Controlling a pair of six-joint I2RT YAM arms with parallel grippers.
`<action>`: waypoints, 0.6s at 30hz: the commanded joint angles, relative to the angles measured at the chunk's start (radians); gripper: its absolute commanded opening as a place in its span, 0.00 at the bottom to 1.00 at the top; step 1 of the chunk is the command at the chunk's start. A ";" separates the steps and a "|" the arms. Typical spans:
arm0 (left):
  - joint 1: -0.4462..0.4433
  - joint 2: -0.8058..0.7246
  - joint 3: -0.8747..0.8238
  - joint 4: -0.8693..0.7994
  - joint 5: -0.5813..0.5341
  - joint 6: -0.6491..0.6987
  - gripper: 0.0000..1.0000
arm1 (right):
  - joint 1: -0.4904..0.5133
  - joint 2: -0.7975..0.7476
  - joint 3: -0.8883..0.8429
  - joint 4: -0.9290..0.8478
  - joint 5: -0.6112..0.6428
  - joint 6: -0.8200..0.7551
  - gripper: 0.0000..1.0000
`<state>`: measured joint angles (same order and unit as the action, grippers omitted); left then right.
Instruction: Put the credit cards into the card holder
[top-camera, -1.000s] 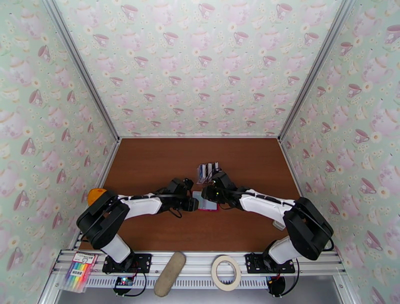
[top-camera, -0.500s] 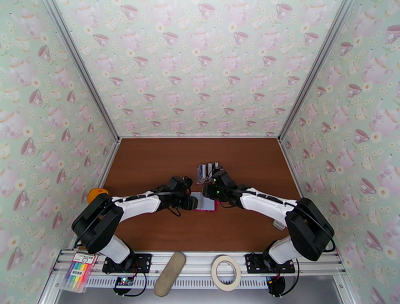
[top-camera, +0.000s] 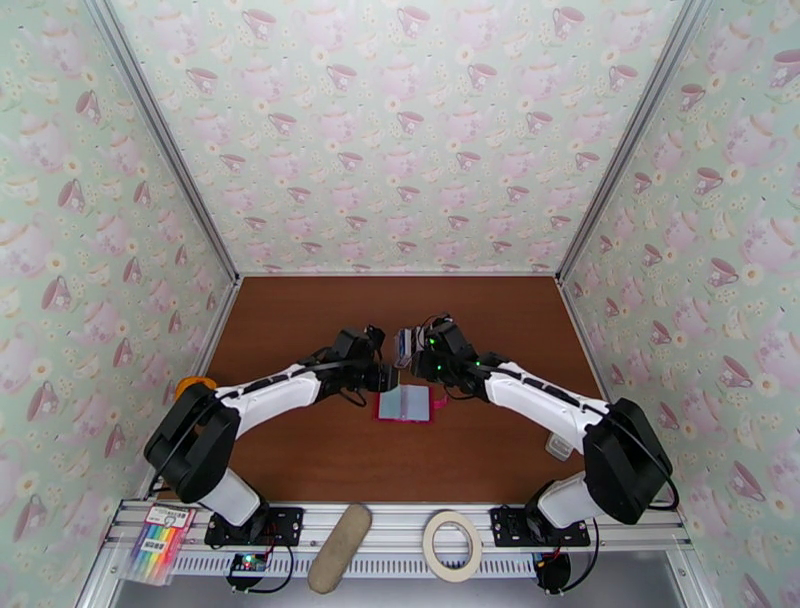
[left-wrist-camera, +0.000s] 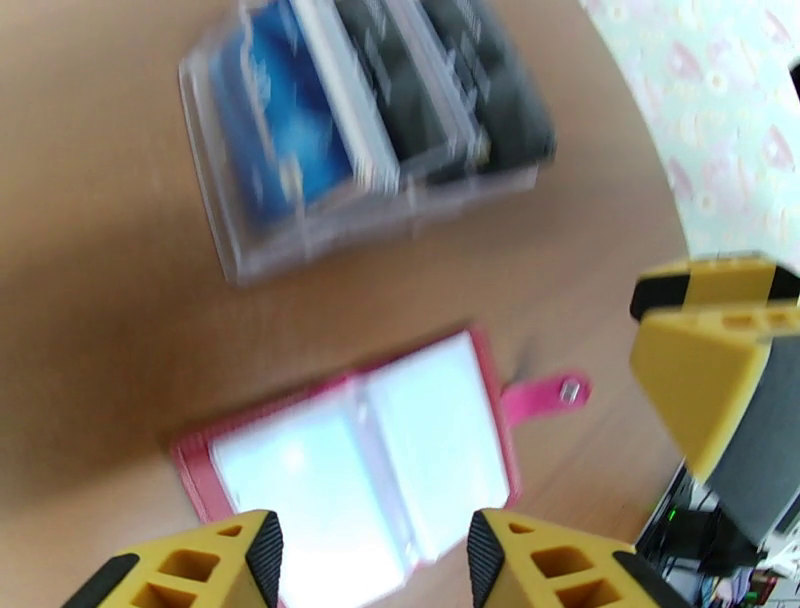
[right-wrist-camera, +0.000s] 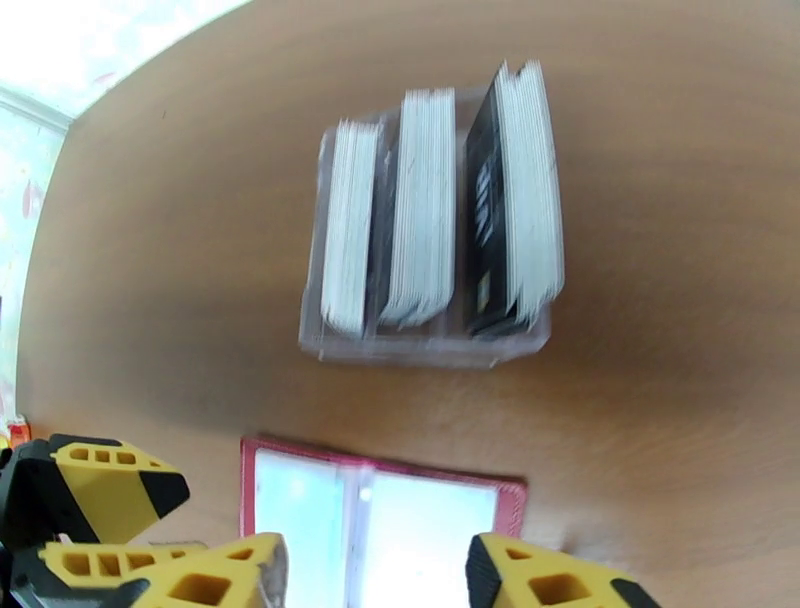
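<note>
The red card holder (top-camera: 405, 405) lies open and flat on the brown table, its clear pockets facing up and its snap tab (left-wrist-camera: 545, 393) pointing right. Just behind it, the credit cards (top-camera: 415, 343) stand on edge in a clear tray, in blue, white and black stacks (left-wrist-camera: 370, 120) (right-wrist-camera: 440, 220). My left gripper (top-camera: 387, 378) hovers open above the holder's far left edge (left-wrist-camera: 370, 575). My right gripper (top-camera: 419, 367) hovers open between the holder and the cards (right-wrist-camera: 375, 585). Neither has anything between its fingers. The open holder (left-wrist-camera: 360, 460) (right-wrist-camera: 380, 510) is below both wrists.
An orange object (top-camera: 193, 386) sits by the left wall. A small white item (top-camera: 558, 447) lies near the right arm's base. On the front rail rest a marker pack (top-camera: 160, 545), a beige oblong pad (top-camera: 340, 548) and a tape roll (top-camera: 451, 545).
Both grippers have drawn back from the card holder towards the far side and risen. The holder, covered by them before, now lies uncovered and open.
</note>
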<state>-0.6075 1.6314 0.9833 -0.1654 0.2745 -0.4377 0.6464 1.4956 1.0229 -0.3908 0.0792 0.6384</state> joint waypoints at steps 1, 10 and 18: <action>0.013 0.049 0.076 0.007 -0.015 -0.014 0.54 | -0.016 0.010 0.056 -0.058 0.042 -0.047 0.61; 0.044 0.194 0.216 0.036 0.014 -0.058 0.54 | -0.058 0.084 0.178 -0.126 0.070 -0.098 0.63; 0.087 0.299 0.238 0.109 0.077 -0.104 0.53 | -0.082 0.109 0.227 -0.160 0.087 -0.121 0.49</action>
<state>-0.5358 1.8999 1.1969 -0.0990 0.3035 -0.5137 0.5728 1.5917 1.2121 -0.5129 0.1440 0.5358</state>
